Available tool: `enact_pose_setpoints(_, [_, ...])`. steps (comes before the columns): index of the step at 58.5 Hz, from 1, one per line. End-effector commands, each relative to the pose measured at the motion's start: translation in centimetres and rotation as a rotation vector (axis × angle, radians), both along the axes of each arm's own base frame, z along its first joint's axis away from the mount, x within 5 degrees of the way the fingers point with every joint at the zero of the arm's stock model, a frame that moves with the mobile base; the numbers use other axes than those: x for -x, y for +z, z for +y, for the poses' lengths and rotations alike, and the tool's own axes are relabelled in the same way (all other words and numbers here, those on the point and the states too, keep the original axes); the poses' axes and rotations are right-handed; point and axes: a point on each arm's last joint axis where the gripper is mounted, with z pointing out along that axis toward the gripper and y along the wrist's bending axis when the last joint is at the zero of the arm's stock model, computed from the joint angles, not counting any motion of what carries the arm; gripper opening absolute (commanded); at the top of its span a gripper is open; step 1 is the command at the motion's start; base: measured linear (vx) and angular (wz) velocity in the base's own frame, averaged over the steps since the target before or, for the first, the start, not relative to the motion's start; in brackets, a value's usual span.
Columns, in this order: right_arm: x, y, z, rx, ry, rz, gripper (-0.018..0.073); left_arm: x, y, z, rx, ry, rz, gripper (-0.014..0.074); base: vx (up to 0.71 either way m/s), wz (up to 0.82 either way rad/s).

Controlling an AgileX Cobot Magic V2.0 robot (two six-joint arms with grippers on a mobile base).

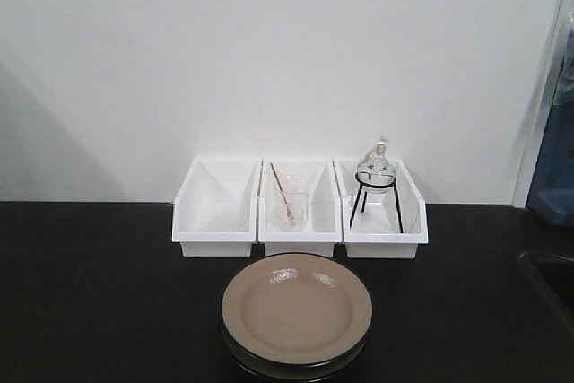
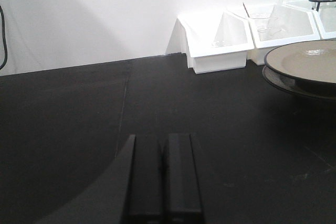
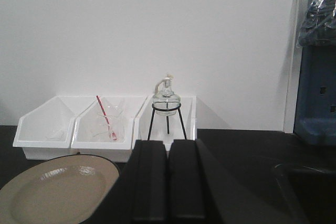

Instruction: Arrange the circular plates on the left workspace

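Two beige plates (image 1: pixel 296 308) with black undersides lie stacked on the black benchtop (image 1: pixel 99 293), in front of the middle white bin. The stack also shows at the right edge of the left wrist view (image 2: pixel 310 64) and at the lower left of the right wrist view (image 3: pixel 58 195). My left gripper (image 2: pixel 163 141) is shut and empty, low over bare benchtop to the left of the stack. My right gripper (image 3: pixel 168 145) is shut and empty, to the right of the stack. Neither gripper shows in the front view.
Three white bins stand along the wall: the left one (image 1: pixel 215 208) holds something clear, the middle (image 1: pixel 299 208) holds a glass beaker with a red-tipped rod (image 1: pixel 289 205), the right (image 1: pixel 384 213) holds an alcohol lamp on a black tripod (image 1: pixel 374 177). A recessed sink (image 1: pixel 552 280) lies at far right.
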Motion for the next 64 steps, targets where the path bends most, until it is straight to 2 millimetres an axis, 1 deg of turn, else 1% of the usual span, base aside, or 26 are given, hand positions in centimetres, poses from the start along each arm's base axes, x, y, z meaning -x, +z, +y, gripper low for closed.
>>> enact_pose_setpoints(1, [0.0, 1.0, 0.1, -0.029, 0.017, -0.025, -0.0005, -0.1, 0.3, 0.0, 0.022, 0.004, -0.07, 0.0001, 0.0, 0.0])
enact_pose_setpoints(33, [-0.1, 0.9, 0.3, -0.031, 0.03, -0.021, -0.0005, -0.1, 0.3, 0.0, 0.022, 0.004, -0.07, 0.0001, 0.0, 0.0])
enact_pose_setpoints(41, [-0.7, 0.5, 0.8, 0.037, 0.072, 0.006, -0.0005, -0.1, 0.3, 0.0, 0.022, 0.004, -0.07, 0.0003, 0.0, 0.0])
enact_pose_setpoints(46, [-1.1, -0.1, 1.3, 0.104, 0.13, 0.057, -0.0005, -0.1, 0.3, 0.0, 0.022, 0.004, -0.07, 0.0003, 0.0, 0.0])
enact_pose_setpoints(50, [-1.3, -0.7, 1.5, 0.112, 0.149, 0.119, -0.0005, -0.1, 0.3, 0.0, 0.022, 0.004, -0.07, 0.0003, 0.0, 0.0])
enact_pose_setpoints(51, [-1.3, -0.8, 1.4, 0.072, 0.145, 0.139, -0.0005, -0.1, 0.3, 0.0, 0.022, 0.004, -0.07, 0.0003, 0.0, 0.0])
enact_pose_setpoints(52, [-1.3, -1.0, 1.4, 0.1, 0.14, 0.151, -0.0005, -0.1, 0.3, 0.0, 0.022, 0.004, -0.07, 0.0003, 0.0, 0.0])
enact_pose_setpoints(60, [-1.1, -1.8, 0.8, 0.055, 0.073, 0.257, -0.0005, -0.1, 0.3, 0.0, 0.022, 0.004, -0.07, 0.0003, 0.0, 0.0])
enact_pose_setpoints(64, [-0.5, -2.0, 0.2, 0.058, 0.024, 0.283, -0.0005, -0.1, 0.3, 0.0, 0.022, 0.004, -0.07, 0.0003, 0.0, 0.0])
